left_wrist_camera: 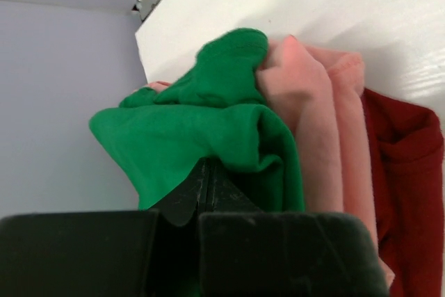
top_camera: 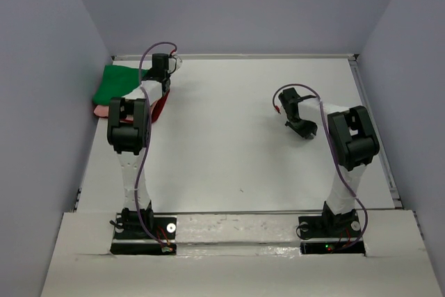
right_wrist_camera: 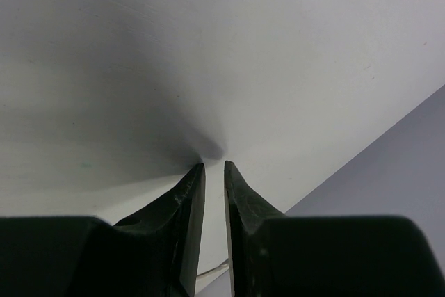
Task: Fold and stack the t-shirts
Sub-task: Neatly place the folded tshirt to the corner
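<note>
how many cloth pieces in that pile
3: green t-shirt on top, salmon-pink t-shirt beside it, dark red cloth rightmost in the left wrist view; more may be hidden.

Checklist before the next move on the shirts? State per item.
1. Left gripper shut: ok.
2. Green t-shirt actually pinched: cannot tell, the tips are visible but only seen against the cloth.
3. Shirts flat and separated: not ok. Green, pink t-shirt and dark red cloth are bunched together by the left wall.
4. Right gripper empty, jaws slightly apart: ok.
5. Right gripper near the pile: not ok, it is over bare table, far to the right.
</note>
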Available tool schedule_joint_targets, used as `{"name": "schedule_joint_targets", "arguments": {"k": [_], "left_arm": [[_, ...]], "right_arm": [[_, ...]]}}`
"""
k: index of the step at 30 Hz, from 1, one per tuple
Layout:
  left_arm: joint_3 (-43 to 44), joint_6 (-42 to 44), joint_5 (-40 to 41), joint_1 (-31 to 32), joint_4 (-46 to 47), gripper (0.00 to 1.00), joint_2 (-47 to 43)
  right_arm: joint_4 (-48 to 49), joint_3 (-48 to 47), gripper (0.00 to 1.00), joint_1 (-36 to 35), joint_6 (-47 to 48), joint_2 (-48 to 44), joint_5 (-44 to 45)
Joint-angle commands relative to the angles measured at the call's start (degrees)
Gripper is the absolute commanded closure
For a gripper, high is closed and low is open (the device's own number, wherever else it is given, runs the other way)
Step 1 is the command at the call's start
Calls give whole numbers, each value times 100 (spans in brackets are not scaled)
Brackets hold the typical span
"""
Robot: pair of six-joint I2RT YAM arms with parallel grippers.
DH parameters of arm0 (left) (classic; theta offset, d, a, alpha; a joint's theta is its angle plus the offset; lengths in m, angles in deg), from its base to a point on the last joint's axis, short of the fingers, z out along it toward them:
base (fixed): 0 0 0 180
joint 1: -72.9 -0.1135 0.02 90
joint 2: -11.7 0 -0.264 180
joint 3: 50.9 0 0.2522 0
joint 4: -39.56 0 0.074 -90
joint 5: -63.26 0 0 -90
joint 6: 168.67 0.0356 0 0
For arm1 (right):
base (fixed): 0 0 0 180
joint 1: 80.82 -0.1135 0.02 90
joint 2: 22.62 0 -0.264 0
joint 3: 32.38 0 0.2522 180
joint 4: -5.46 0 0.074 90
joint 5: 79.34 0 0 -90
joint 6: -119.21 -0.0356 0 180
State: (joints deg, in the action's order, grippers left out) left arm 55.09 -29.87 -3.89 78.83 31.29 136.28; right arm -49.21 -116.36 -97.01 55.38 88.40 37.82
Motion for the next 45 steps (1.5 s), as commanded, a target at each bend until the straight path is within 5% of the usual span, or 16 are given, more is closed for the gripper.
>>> {"name": "schedule_joint_targets", "arguments": {"k": [1,18,32,45], "left_arm": [[-205,-177,0,74,189,100,14],[-196,16,510,250,-84,100,-899],[-2014,-414,229,233,-102,100,-2138],[-2850,-749,211,250,-57,100,-1892]], "right_arm": [[-49,122,77,-7,-227,-19,-307],[-234,96,78,-7,-315,-318,-510],[-286,184,78,-7,-376,-696,-677],[-278,324,79,-7,-420,-722,-721]]}}
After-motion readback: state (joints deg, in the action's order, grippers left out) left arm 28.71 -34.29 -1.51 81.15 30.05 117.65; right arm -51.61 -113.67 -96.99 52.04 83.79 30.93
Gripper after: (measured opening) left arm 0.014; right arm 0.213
